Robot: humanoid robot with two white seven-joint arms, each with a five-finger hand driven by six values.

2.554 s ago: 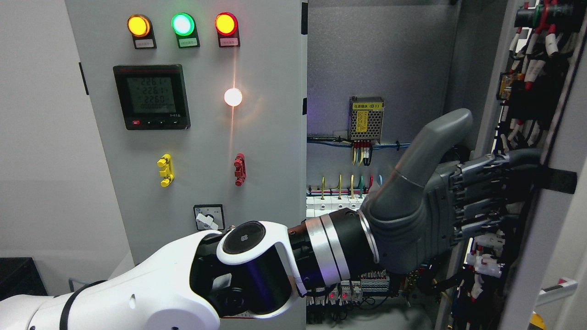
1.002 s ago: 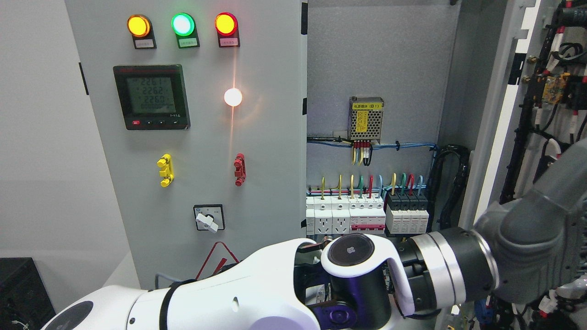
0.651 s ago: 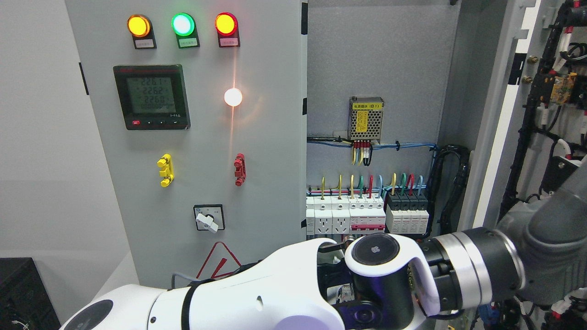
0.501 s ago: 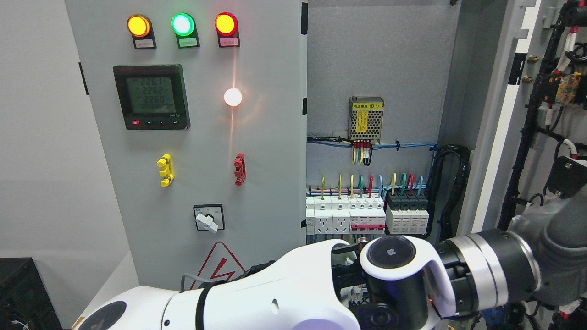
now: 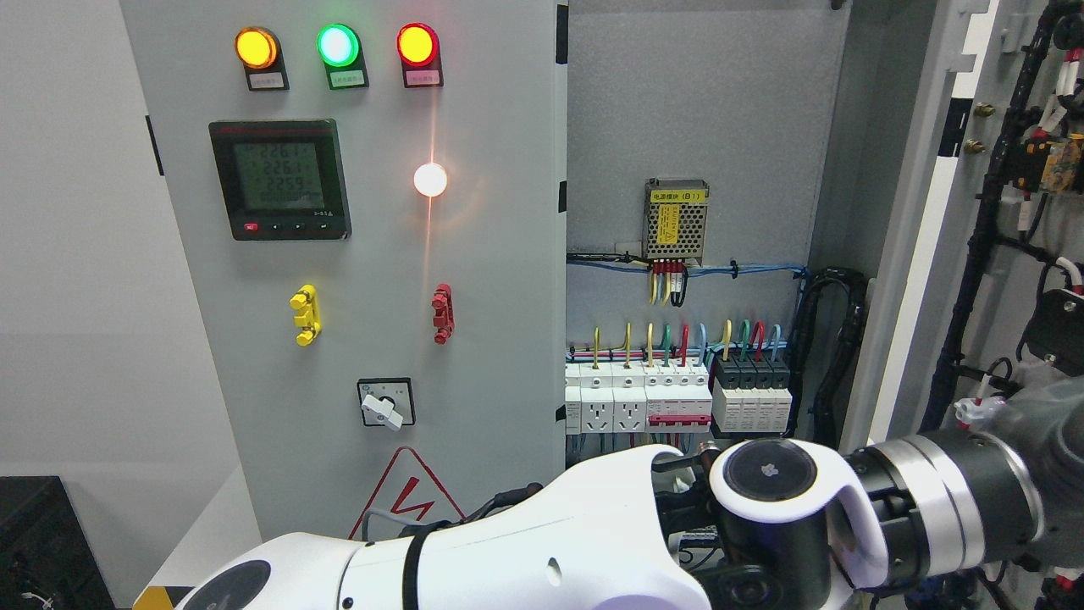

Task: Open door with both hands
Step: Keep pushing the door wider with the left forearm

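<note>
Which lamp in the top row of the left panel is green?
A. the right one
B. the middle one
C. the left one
B: the middle lamp glows green, between an amber lamp on its left and a red lamp on its right.

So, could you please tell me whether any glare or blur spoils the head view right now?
In the head view, the white lamp blooms, throwing a vertical streak across the closed door; the meter digits look washed out; everything else looks sharp, without motion blur.
</note>
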